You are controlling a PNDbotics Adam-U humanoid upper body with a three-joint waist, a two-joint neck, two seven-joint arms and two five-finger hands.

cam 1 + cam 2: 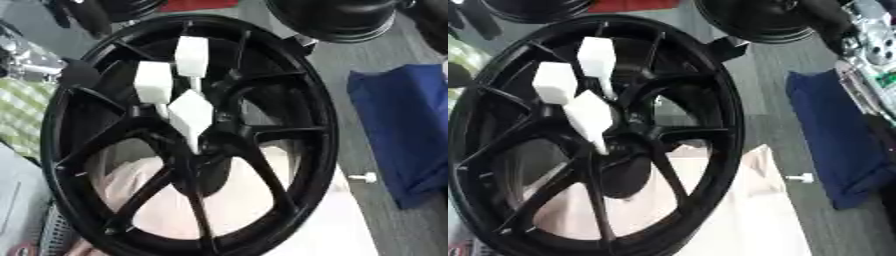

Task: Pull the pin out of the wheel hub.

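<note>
Wheel [188, 135] fills most of the frame, black, standing tilted, its spokes running out from the hub [206, 132] near the middle. Three white pins stick out of the hub area: one upper pin [192, 56] toward the top centre, one pin [153, 82] just left of it, and a third pin [190, 114] lower, right over the hub, its narrow end pointing down into it. Behind the lower spokes I see a pale pink sheet [745, 210]. At the right a blue cloth [402, 130] lies on the grey floor, and a small white peg [364, 177] lies just beside its left edge. Silver and black parts of my right arm [868, 45] show in the upper right corner of the right eye view; I cannot tell how that hand's fingers stand. Part of my left hand shows at the upper left edge of the left eye view.
</note>
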